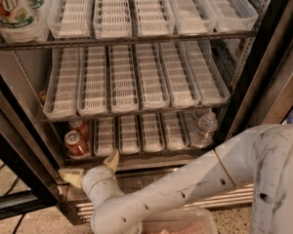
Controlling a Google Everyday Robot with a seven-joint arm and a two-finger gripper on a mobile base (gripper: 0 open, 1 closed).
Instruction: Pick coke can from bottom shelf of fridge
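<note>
- My gripper [88,164] sits low in front of the fridge [256,67], just below the steel front edge of the bottom shelf [156,156]. Its two tan fingers [71,177] are spread wide and grasp nothing.
- The white arm [185,191] runs from it to the lower right.
- I count two red cans on the bottom shelf, both in the leftmost lane. The coke can [75,144] stands upright at the front, just above the gripper and apart from it. A second red can [79,126] stands right behind it.
- To their right I count four short white trays [129,133], with nothing in them.
- At the right end of that shelf stands one clear water bottle [205,126], upright. I cannot tell whether another stands behind it.
- The middle shelf [136,112] carries six long white trays [123,77], all bare.
- On the top shelf [136,39] I see five more trays [112,9], also bare, and at the far left two large labelled bottles [7,9].
</note>
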